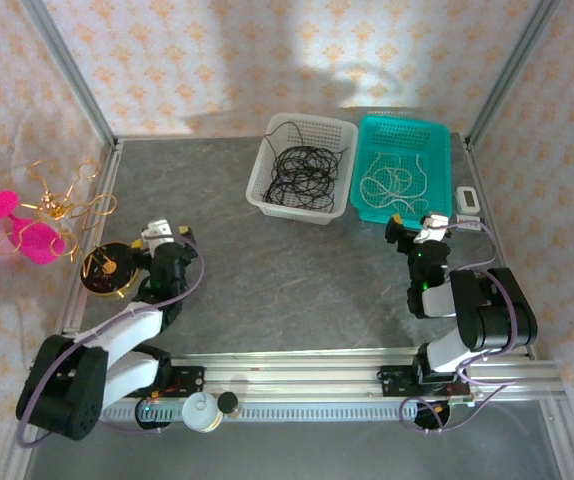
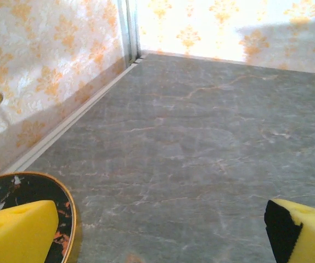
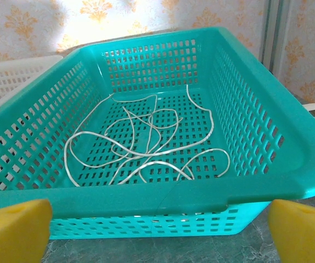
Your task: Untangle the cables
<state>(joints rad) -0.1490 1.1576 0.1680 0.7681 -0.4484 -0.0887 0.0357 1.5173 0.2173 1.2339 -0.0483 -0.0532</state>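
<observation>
Cables sit in two baskets at the far side of the worktop (image 1: pixel 267 280). The black cables (image 1: pixel 302 178) form a loose heap of small loops in the white basket (image 1: pixel 263 196). The white cables (image 1: pixel 392 185) lie as slack curves crossing one another on the floor of the teal basket (image 1: pixel 450 175).

My overhead camera gives both baskets side by side. The right wrist camera shows the white cords close up, thin and flat, seen over the teal rim. I have the right fingers (image 1: pixel 414 228) spread wide just before that rim, gripping nothing. The left fingers (image 1: pixel 157 233) are equally wide and empty over bare worktop. Beside them is a gold-rimmed dark dish (image 2: pixel 15 192), which the left wrist camera catches at its corner.
</observation>
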